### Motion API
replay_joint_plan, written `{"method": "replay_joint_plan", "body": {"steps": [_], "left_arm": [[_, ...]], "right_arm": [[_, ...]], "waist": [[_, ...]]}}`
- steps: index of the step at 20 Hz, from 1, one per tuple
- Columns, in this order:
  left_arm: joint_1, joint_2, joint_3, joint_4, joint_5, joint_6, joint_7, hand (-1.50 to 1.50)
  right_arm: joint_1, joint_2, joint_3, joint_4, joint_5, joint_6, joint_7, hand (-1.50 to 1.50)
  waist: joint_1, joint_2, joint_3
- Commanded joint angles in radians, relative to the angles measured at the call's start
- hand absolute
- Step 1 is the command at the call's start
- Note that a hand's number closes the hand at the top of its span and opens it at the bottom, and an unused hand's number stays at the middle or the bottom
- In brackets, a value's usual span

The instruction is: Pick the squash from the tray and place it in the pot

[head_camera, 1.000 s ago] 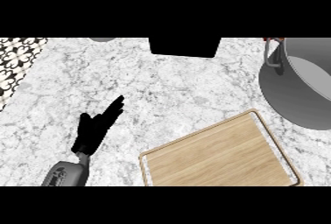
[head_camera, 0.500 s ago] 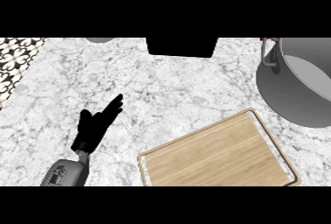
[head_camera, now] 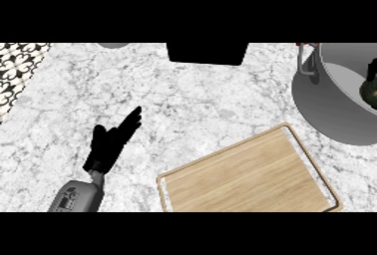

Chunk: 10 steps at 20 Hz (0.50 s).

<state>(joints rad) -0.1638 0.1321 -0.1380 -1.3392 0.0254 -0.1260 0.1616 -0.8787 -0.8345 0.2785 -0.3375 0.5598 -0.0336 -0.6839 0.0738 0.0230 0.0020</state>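
We find the wooden tray [head_camera: 250, 177] at about 5 o'clock on the counter [head_camera: 206, 99], and its board is bare: no squash lies on it. The grey pot [head_camera: 331, 107] sits at 2 to 3 o'clock, cut by the view's right edge.

The change we notice is inside that pot. A dark green shape [head_camera: 369, 84] now shows against the right edge, where half a second ago we saw only the grey inside. We take it for the squash, though only a sliver of it is in view and we cannot say whether it rests on the pot's floor or is still carried above it.

Our left hand [head_camera: 110, 142] is at 8 o'clock, well apart from both tray and pot. Its fingers are straight and spread, pointing towards 1 o'clock, and it holds nothing. It has hardly shifted over the last second, so we judge it to be resting and taking no part in the job. Our right hand shows only a bit of its black fingers at the right edge, by the green shape, so we cannot tell what it is doing.

For the task, this suggests the carry is done or nearly so: with the tray bare and the green shape over the pot, what may remain is the release and the hand's withdrawal. A black block [head_camera: 206, 52] stands at 12 o'clock, away from all this.
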Motion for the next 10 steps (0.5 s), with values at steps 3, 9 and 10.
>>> {"method": "replay_joint_plan", "body": {"steps": [3,9,10], "left_arm": [[-0.008,0.027,0.016,0.0,0.014,-0.036,-0.012,0.0],[0.024,0.029,0.035,-0.014,0.028,-0.037,-0.015,0.0],[0.046,-0.006,0.004,-0.053,0.002,0.007,0.015,0.0]], "right_arm": [[-0.063,0.073,0.124,0.142,0.152,0.095,0.182,1.5],[-0.086,0.16,0.11,0.247,0.164,0.102,0.19,-1.5],[-0.106,0.15,0.064,0.228,0.113,0.152,0.126,-1.5]], "waist": [[0.009,0.004,-0.001],[-0.006,0.002,0.002],[-0.013,-0.005,0.002]]}}
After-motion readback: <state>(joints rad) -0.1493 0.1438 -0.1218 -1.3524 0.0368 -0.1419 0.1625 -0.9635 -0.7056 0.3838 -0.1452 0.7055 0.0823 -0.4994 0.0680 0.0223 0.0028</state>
